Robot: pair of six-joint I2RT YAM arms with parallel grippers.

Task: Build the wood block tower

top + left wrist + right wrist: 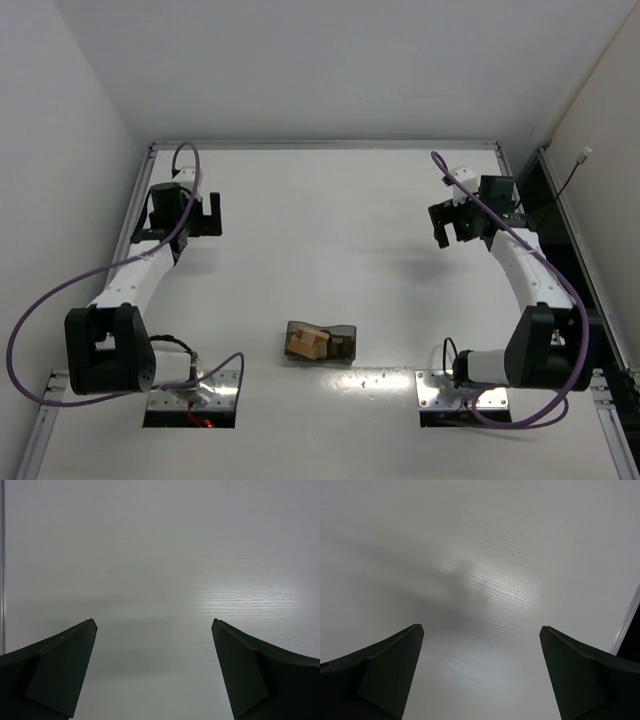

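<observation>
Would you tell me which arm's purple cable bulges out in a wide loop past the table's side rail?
The left arm: its purple cable loops wide over the left rail, while the right arm keeps its cable close alongside.

Robot lab cell: white enclosure walls (62, 110), metal-framed white table (330, 205).

Wood blocks (308, 342) in a bin (343, 342), lower centre of the worktop (330, 220).
In the top view the bin lies between the two arm bases, the blocks in its left part. The left pincer (203, 218) hangs at upper left and the right pincer (455, 232) at upper right, both well apart from the bin.
</observation>
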